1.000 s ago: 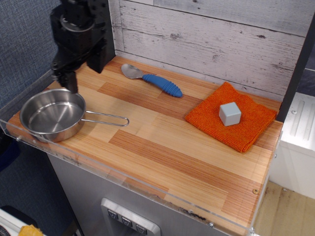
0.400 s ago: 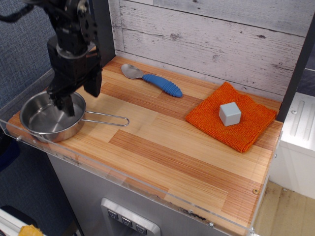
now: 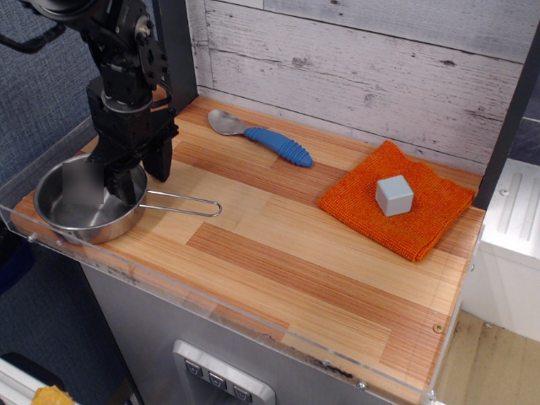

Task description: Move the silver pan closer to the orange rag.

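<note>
The silver pan [image 3: 74,211] sits at the front left of the wooden counter, its wire-loop handle [image 3: 181,203] pointing right. My black gripper [image 3: 140,174] is low over the pan's right rim, near the root of the handle. Its jaws are apart, with one finger inside the bowl and the other outside the rim. I cannot tell whether they touch the rim. The orange rag [image 3: 422,221] lies flat at the far right of the counter, well apart from the pan.
A grey cube [image 3: 394,195] stands on the rag. A blue-handled metal spoon [image 3: 263,136] lies at the back near the plank wall. A clear plastic lip [image 3: 253,325] runs along the counter's front and left edges.
My gripper has come down and slightly right, from above the pan's back rim to straddling its right rim. The pan, rag, cube and spoon have not moved.
</note>
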Controlling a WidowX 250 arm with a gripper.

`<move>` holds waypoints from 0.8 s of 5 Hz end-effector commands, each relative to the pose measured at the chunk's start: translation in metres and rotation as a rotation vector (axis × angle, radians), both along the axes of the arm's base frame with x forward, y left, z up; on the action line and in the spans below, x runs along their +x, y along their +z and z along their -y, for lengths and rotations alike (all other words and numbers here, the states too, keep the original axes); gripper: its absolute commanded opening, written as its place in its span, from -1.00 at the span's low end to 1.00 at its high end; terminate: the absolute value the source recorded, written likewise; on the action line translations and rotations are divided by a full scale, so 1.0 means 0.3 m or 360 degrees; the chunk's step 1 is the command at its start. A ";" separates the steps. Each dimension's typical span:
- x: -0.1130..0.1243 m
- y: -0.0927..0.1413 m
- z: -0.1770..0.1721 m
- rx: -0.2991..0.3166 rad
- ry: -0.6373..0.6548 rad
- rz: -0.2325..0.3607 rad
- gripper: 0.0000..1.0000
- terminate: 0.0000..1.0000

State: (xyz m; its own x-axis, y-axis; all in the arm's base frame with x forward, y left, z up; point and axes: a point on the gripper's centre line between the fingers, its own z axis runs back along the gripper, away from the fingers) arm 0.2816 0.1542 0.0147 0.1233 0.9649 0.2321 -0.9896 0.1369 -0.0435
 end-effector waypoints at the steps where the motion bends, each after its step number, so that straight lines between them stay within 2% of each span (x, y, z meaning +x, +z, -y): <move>1: 0.010 0.043 -0.012 0.0038 0.0028 0.0065 -1.00 -1.00; 4: 0.031 0.089 0.014 0.0041 0.0017 0.0082 -1.00 -1.00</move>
State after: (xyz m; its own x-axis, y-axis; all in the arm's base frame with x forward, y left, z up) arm 0.2862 0.1476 0.0200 0.1166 0.9665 0.2288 -0.9914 0.1269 -0.0307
